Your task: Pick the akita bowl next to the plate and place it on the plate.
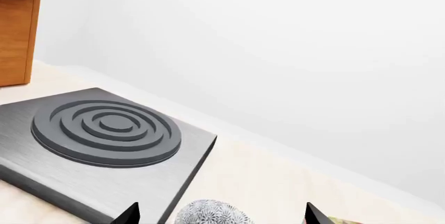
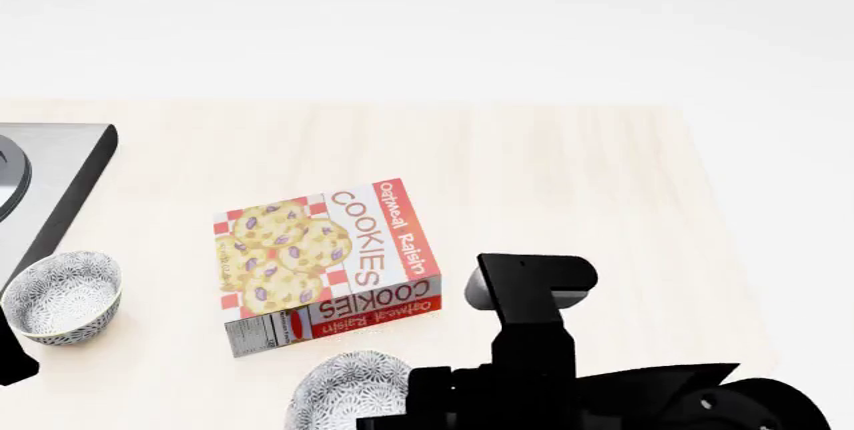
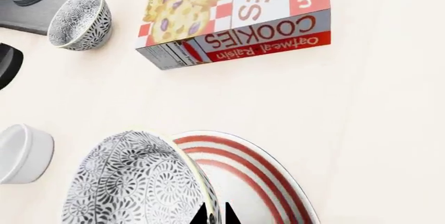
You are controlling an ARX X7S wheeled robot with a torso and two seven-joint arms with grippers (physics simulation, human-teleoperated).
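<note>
The akita bowl fills the lower left of the right wrist frame — round, densely patterned in grey, black and white inside. It is tipped so its patterned inside faces the camera, its rim overlapping the plate's near edge. In the head view it sits at the bottom centre, its inside looking white. The plate, in the lower centre of the right wrist frame, is white with 3 visible concentric red rings — lying flat, partly hidden behind the bowl.
</note>
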